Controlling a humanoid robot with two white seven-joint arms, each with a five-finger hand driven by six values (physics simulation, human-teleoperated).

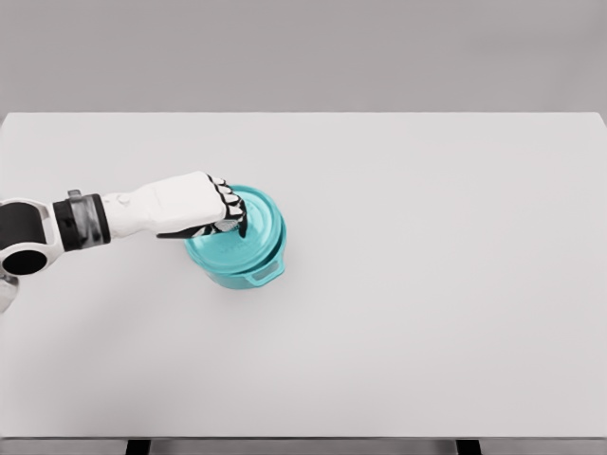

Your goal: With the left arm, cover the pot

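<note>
A wide white surface [427, 313] fills nearly everything in front of me, running from the grey wall at the back down to its near edge, where two dark legs just show beneath it

The left arm [85, 223] reaches in from the left side, white along the forearm with a dark grey band at the wrist and a black joint nearer the edge of view. It lies roughly level, angled slightly upward toward the middle of the surface

The teal pot [237, 270] sits left of centre on the surface, round, with a small handle tab sticking out at its lower right. The teal lid [261, 223] is over the top of it, shifted to the left and not yet seated on the rim, with a gap showing at the right

The left hand [194, 204] lies over the lid's upper left side, white on the back with black segments at the fingers. The fingers [226, 201] are curled downward and closed around something at the lid's centre, most likely its knob, which the hand itself hides from me
</note>
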